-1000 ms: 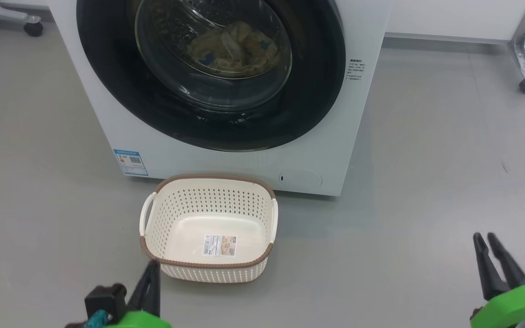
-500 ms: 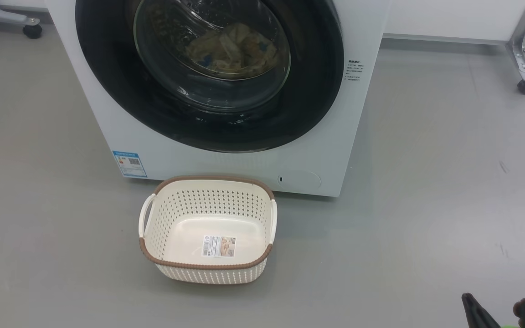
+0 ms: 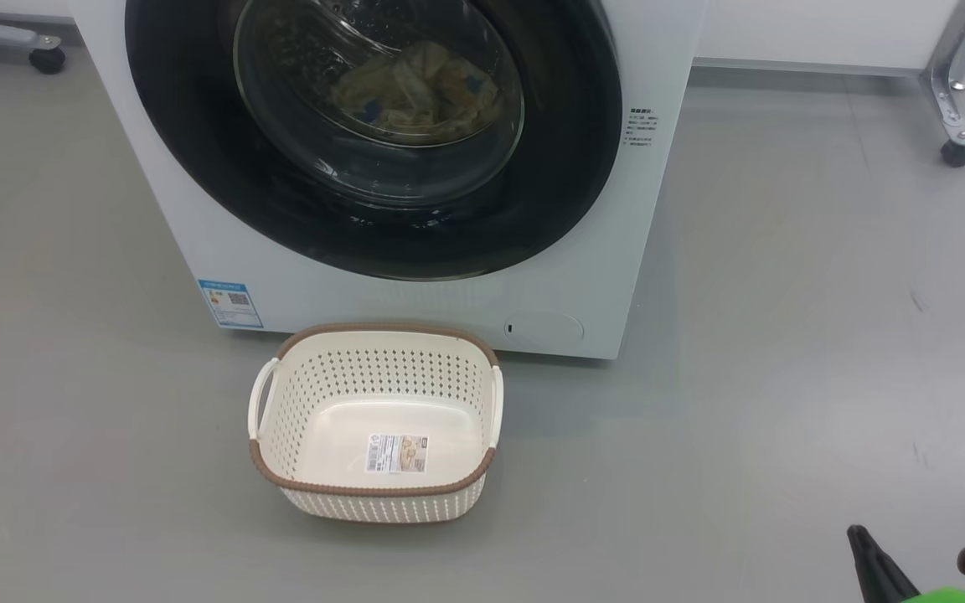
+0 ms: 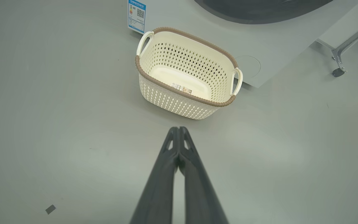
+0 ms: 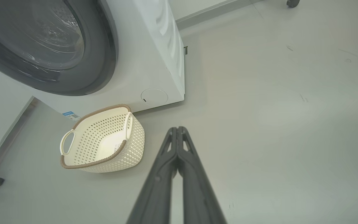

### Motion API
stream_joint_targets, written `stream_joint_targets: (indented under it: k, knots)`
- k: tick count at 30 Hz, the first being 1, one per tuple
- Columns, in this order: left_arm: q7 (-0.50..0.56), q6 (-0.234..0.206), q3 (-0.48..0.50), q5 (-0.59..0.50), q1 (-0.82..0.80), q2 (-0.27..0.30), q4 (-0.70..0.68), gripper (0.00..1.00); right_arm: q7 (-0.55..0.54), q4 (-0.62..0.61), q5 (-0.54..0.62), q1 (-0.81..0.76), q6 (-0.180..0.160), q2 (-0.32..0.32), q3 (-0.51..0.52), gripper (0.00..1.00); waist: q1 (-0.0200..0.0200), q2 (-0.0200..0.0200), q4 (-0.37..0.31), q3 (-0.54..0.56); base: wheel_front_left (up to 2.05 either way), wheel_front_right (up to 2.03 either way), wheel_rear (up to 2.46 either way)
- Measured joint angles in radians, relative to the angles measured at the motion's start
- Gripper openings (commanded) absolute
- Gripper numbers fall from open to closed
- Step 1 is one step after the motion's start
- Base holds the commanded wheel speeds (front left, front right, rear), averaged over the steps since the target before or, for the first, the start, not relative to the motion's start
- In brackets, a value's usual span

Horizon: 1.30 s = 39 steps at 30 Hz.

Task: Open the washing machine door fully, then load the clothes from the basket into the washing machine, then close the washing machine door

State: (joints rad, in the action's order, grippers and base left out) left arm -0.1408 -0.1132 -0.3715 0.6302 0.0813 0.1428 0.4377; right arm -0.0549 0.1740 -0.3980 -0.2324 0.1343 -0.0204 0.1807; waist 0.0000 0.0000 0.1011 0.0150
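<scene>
The white washing machine (image 3: 415,293) stands ahead with its black-rimmed round door (image 3: 566,184) closed flat against the front. Through the glass bowl the cream clothes (image 3: 411,92) with blue patches lie in the drum. The cream basket (image 3: 374,337) with a brown rim sits empty on the floor before the machine, its label sticker bare on the bottom. My left gripper (image 4: 178,128) is shut with nothing in it, hovering over the floor short of the basket (image 4: 179,101). My right gripper (image 5: 177,128) is shut and empty too, right of the basket (image 5: 104,160); its fingertip (image 3: 859,540) shows at the head view's lower right.
Grey floor spreads all around. A metal frame leg on a black caster (image 3: 960,151) stands at the back right, another caster (image 3: 47,59) at the back left. A white wall base runs behind the machine.
Both grippers have closed and dropped toward the bottom edge of the head view; the left one has left that view. The head camera shifted slightly, so the machine and basket sit a little further left.
</scene>
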Motion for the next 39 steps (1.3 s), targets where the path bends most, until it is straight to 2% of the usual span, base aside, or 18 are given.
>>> stream_joint_targets:
  k: [39]
  knots:
    - [0.090, 0.087, 0.158, 0.357, -0.048, -0.034, -0.056, 0.00, -0.024, 0.038, -0.440, 0.103, 0.000, 0.000, -0.017, 0.00, 0.0000, 0.0000, -0.037, -0.007, 0.00, 0.00, 0.00]
